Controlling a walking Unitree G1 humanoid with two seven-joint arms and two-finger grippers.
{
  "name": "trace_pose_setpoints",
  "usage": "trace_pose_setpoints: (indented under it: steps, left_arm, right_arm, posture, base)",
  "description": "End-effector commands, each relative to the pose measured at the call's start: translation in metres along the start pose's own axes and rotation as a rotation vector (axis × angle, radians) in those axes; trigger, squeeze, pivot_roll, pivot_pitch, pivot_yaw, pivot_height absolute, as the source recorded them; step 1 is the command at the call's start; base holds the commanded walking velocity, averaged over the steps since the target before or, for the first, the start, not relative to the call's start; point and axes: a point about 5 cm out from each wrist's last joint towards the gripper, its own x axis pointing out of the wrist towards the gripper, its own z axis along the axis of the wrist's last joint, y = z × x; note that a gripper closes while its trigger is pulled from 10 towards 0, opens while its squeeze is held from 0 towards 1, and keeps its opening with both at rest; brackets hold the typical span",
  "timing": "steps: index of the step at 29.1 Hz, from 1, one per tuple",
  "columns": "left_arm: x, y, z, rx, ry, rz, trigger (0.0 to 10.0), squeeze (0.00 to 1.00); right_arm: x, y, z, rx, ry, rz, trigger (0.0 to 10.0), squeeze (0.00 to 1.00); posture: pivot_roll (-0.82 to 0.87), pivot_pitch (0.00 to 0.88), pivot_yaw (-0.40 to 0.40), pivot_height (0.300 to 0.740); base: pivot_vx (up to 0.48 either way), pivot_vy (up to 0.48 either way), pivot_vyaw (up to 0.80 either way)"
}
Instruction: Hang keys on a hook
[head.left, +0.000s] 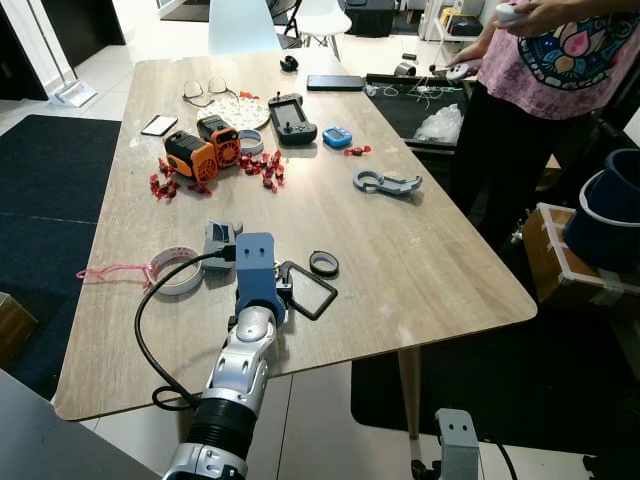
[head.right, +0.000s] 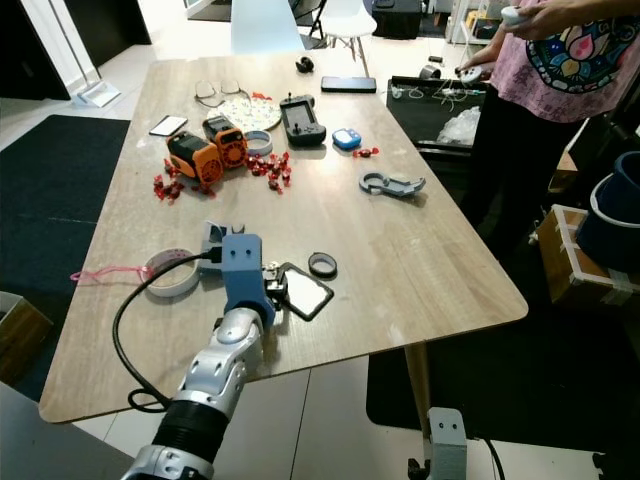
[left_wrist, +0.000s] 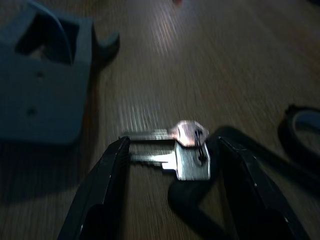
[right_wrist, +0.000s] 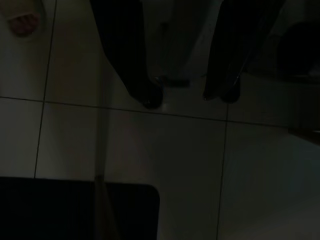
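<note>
The left claw (left_wrist: 172, 160) is low over the wooden tabletop (head.left: 430, 250) with its fingers spread wide on either side of the keys (left_wrist: 175, 150), which lie flat near the front edge, so it looks lined up to pinch them but grips nothing yet. The grey hook (head.left: 385, 182) stands close by, just left of the keys. The right claw (right_wrist: 187, 95) hangs idle above the tiled floor, fingers parted and empty.

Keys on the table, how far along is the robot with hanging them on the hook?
Early. Nothing is hung: the keys lie flat on the table. In hand: the left gripper is open, with one finger on each side of them, not closed. Left: grasping, lifting, and hanging them on a hook. The right gripper hangs idle over floor tiles.
</note>
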Motion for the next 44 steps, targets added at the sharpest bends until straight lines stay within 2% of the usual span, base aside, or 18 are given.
trace_pose_setpoints:
  steps: [1, 6, 12, 44]
  left_arm:
    - [0.0, -0.001, -0.003, 0.013, -0.007, 0.001, 10.0, 0.0]
    - [0.002, -0.005, -0.002, 0.032, -0.057, -0.052, 10.0, 0.0]
    - [0.001, -0.007, -0.003, 0.051, -0.073, -0.079, 10.0, 0.0]
    - [0.003, 0.002, -0.016, 0.101, -0.075, -0.093, 10.0, 0.0]
  right_arm:
    - [-0.001, 0.0, -0.004, 0.007, 0.013, -0.001, 10.0, 0.0]
    - [-0.001, 0.0, -0.004, 0.005, 0.013, 0.0, 10.0, 0.0]
    - [-0.001, 0.0, -0.005, 0.005, 0.013, 0.0, 10.0, 0.0]
    - [-0.001, 0.0, -0.004, 0.005, 0.011, 0.001, 10.0, 0.0]
  posture:
    - [0.02, 0.148, 0.018, 0.74]
    - [0.01, 0.155, 0.018, 0.74]
    - [0.01, 0.155, 0.018, 0.74]
    - [0.01, 0.151, 0.015, 0.74]
  base:
    - [0.0, 0.0, 0.0]
    - [0.0, 0.0, 0.0]
    - [0.0, 0.0, 0.0]
    - [0.0, 0.0, 0.0]
